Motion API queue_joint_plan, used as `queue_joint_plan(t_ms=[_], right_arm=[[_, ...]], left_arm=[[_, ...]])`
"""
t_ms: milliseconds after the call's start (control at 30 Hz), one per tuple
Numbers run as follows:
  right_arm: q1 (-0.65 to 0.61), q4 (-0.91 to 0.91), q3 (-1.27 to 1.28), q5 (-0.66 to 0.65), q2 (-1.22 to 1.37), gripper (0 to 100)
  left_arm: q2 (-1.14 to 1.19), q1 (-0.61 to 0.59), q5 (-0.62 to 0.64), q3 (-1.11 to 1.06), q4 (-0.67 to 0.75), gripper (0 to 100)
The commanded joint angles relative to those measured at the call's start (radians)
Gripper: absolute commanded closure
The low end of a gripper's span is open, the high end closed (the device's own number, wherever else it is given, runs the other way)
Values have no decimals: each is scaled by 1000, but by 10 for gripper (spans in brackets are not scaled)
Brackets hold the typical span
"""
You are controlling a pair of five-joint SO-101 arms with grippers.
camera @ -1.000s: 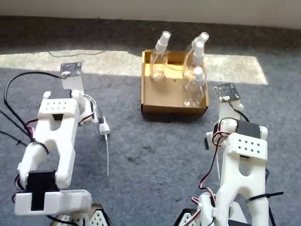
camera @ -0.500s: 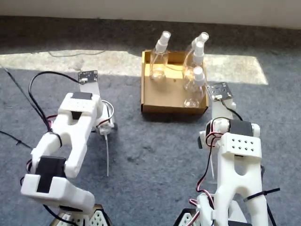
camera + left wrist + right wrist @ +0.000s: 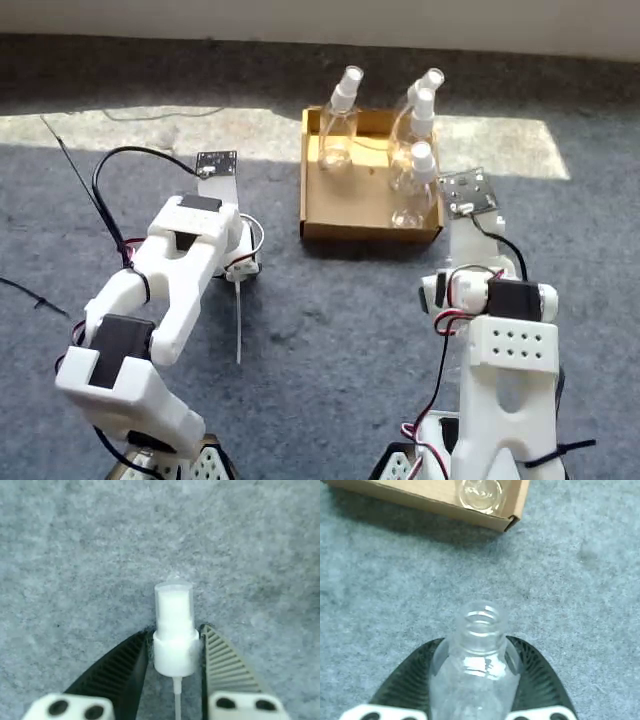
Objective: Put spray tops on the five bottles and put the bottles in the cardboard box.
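Entry, final unit of five. Bottle (image 3: pixel 479 672): clear, uncapped, open neck (image 3: pixel 481 617) pointing away from the wrist, pinched at the shoulders by the right pincer (image 3: pixel 477 642), near the cardboard box (image 3: pixel 310 190). Spray top (image 3: pixel 174 615): white, pinched at its collar by the left pincer (image 3: pixel 176 630), its thin dip tube (image 3: pixel 238 325) trailing over the grey worktop (image 3: pixel 330 320). Box contents: four capped bottles (image 3: pixel 338 130). Step judged in hand: fitting top to bottle. Handling note: hold the bottle steady, bring the tube tip to the mouth first, feed it straight down, then seat the collar squarely; the slender tube looks liable to flex and miss the neck.
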State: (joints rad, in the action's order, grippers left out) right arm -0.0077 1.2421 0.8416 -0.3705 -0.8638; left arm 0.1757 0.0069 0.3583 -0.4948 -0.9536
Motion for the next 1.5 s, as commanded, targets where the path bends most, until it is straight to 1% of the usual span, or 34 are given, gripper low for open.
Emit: queue_joint_plan(t_ms=[0,67,133,200,300,433,500,600,667,733,833,933,1000,1100,1133,1200,1300,1467], right_arm=[[-41,8,25,11,-108,995],[-42,8,33,11,-145,995],[-44,8,28,11,-162,995],[-51,8,28,11,-165,995],[-87,-1,28,11,-165,995],[-186,-2,28,11,-165,995],[-229,-31,28,9,-171,995],[-262,-68,28,11,-173,995],[-266,-62,33,11,-173,995],[-266,-42,35,11,-173,995],[-260,-5,30,12,-174,995],[-263,8,35,12,-174,995],[-262,7,35,12,-174,995],[-260,7,35,12,-174,995],[-260,7,35,12,-174,995],[-260,7,36,12,-174,995],[-260,7,36,12,-174,995],[-260,7,36,12,-174,995]], left_arm=[[4,-36,-3,21,15,899],[1,-35,-15,21,14,948],[-7,-35,-81,30,14,1000],[-25,-36,-112,59,-9,992],[-91,-41,-117,117,-112,997],[-262,-41,-118,197,-238,997],[-369,-39,-118,213,-272,997],[-481,-21,-117,177,-275,996],[-479,-4,-135,107,-261,995],[-446,5,-180,7,-227,995],[-369,10,-241,-101,-95,995],[-291,5,-313,-130,-32,993],[-257,-2,-342,-130,-29,953],[-208,-4,-374,-120,-29,858],[-196,-4,-388,-117,-29,843],[-174,-5,-408,-108,-32,838],[-163,-5,-422,-93,-75,835],[-154,-5,-430,73,-245,834]])
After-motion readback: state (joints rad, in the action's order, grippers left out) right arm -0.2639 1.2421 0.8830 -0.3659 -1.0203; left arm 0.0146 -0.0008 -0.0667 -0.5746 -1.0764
